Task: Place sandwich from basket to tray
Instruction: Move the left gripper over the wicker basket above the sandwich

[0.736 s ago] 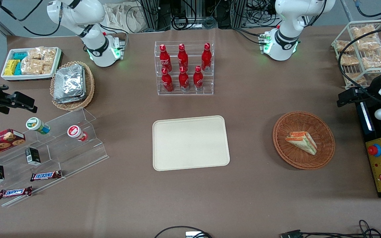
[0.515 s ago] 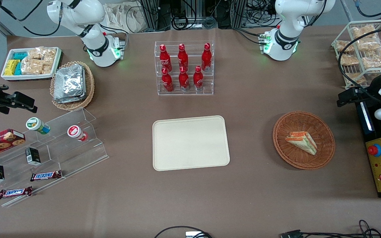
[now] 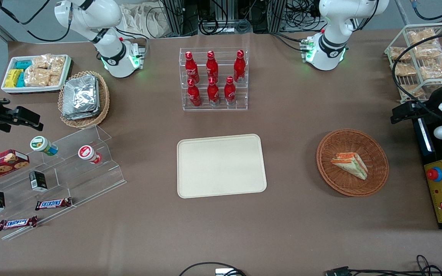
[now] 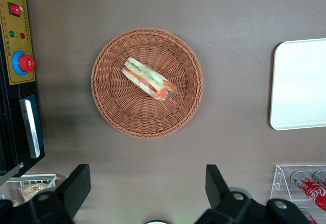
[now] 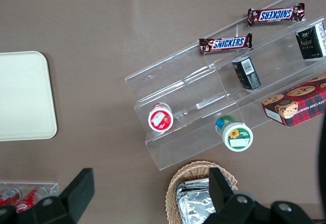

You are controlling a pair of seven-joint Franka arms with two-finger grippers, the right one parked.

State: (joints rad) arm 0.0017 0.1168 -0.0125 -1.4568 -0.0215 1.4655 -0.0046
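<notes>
One gripper (image 4: 145, 191), jaws spread wide and empty, high above the basket (image 4: 107, 104) | sandwich (image 4: 148, 79) lies mid-basket, untouched | judged light, soft, film-slippery, crushable; pinch gently across bread faces | tray (image 3: 202, 184) nearby, toward parked arm's end.

The sandwich (image 3: 349, 165) lies in the basket (image 3: 374, 147), toward the working arm's end of the table. The tray (image 3: 221, 165) sits well apart beside it, nearer the front camera than the bottle rack (image 3: 214, 79). The gripper (image 4: 147, 191), fingers spread, hangs above the table beside the basket.
</notes>
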